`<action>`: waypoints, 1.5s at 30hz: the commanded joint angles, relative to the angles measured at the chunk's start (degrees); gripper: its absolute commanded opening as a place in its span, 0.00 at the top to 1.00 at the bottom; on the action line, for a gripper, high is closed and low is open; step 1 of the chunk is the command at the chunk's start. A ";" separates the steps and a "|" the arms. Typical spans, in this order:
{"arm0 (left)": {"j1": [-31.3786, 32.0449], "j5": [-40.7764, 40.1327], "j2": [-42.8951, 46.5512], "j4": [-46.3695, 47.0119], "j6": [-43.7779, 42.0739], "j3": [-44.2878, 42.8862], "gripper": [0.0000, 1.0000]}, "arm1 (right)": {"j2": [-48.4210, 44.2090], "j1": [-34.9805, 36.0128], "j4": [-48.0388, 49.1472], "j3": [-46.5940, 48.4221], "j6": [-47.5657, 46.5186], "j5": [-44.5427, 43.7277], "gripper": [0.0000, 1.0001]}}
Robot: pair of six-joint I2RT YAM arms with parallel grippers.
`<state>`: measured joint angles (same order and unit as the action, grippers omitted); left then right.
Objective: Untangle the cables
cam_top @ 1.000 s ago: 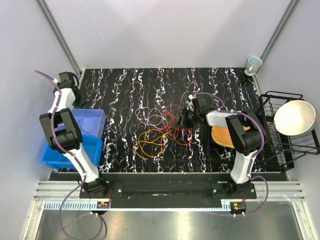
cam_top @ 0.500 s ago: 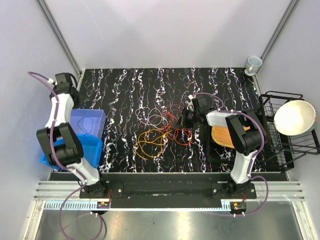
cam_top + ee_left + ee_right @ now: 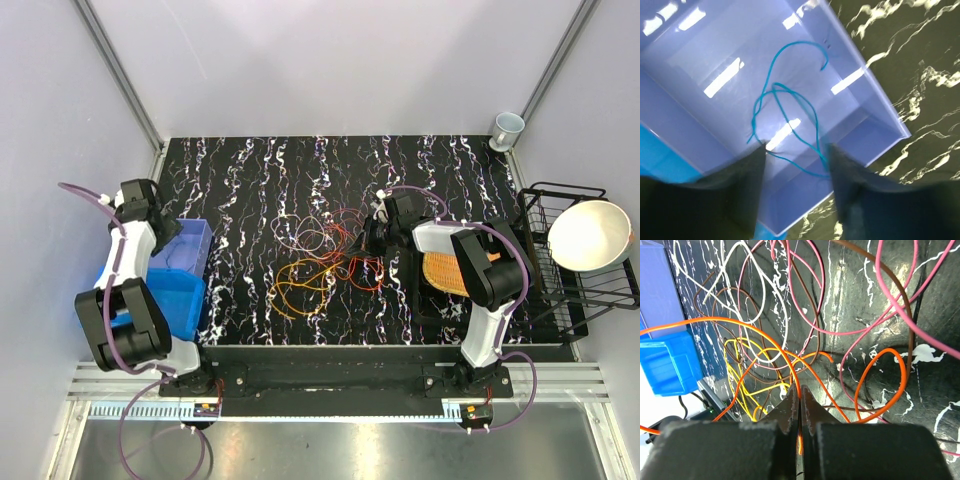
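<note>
My right gripper [image 3: 800, 412] clamps a thin orange cable [image 3: 715, 319] in the multicoloured wire tangle [image 3: 320, 255] on the black marbled table [image 3: 450, 170]; my left gripper [image 3: 796, 200] gapes over a thin blue cable [image 3: 775, 86] in a lilac plastic bin [image 3: 700, 45].

Above the black mounting bar [image 3: 330, 378] both arms look the same: the left arm [image 3: 125, 250] and the right arm [image 3: 486, 340] have white, rounded links between bulky black joint housings. A thin mauve hose [image 3: 82, 189] runs along each arm and continues below the bar, where small boards [image 3: 207, 407] with red parts sit. The left gripper [image 3: 796, 155] and the right gripper [image 3: 800, 392] have matt, nearly black fingers.
</note>
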<state>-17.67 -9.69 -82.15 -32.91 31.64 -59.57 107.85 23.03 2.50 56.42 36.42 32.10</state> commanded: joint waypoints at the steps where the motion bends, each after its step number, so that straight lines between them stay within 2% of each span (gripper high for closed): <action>1: -0.08 -2.61 6.64 5.56 0.53 -0.81 0.29 | -2.65 0.00 2.16 -0.52 0.31 0.95 1.00; 5: 0.01 -2.52 9.99 5.75 -0.35 -0.98 0.19 | -2.82 0.00 2.16 -0.61 0.31 0.95 1.00; 8: 0.00 -3.49 12.44 5.05 -1.05 -1.42 0.15 | -2.74 0.00 2.24 -0.61 0.31 0.86 1.00; 15: 0.44 -3.23 19.92 4.96 -2.63 -0.81 0.14 | -2.82 0.00 2.16 -0.61 0.05 0.95 1.00; 18: 2.46 -2.79 22.64 5.48 -3.16 -0.29 0.15 | -3.70 0.00 2.59 -0.96 -0.04 0.95 1.00; 21: 7.81 -3.57 23.88 5.92 -4.39 0.33 0.17 | -4.75 0.00 2.95 -1.23 -0.21 0.60 1.00; 24: 16.24 -5.68 23.00 6.36 -4.83 1.03 0.19 | -6.25 0.00 3.56 -1.84 -0.48 -0.02 1.00; 25: 20.79 -5.77 22.13 6.97 -4.92 1.47 0.21 | -7.38 -0.09 3.82 -1.93 -0.48 -0.36 1.00; 29: 30.05 -2.88 20.02 11.36 -6.50 5.16 0.28 | -10.20 0.00 4.53 -2.72 0.57 -2.91 1.00; 33: 37.61 0.98 16.59 16.28 -8.26 8.68 0.34 | -15.73 0.00 -0.28 -2.29 2.51 -11.42 1.00; 34: 40.93 1.60 15.02 17.43 -8.43 9.47 0.35 | -18.61 0.00 -1.61 -1.76 2.51 -16.58 1.00; 36: 44.46 3.44 13.60 21.19 -9.48 11.58 0.35 | -21.27 0.00 -7.47 0.96 2.42 -22.92 1.00; 37: 48.05 4.15 12.20 22.52 -10.19 12.02 0.34 | -23.02 0.00 -8.73 2.01 2.34 -29.22 1.00; 40: 54.47 4.33 8.34 24.99 -12.74 11.85 0.29 | -22.61 -0.35 -11.20 5.71 1.55 -36.55 1.00; 45: 59.68 3.72 2.27 27.27 -14.76 10.35 0.19 | -14.01 -1.05 -14.53 10.63 -0.04 -34.65 1.00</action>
<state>39.83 -6.63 -76.64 -12.29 19.88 -47.29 87.81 22.44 -6.81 63.96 37.69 2.39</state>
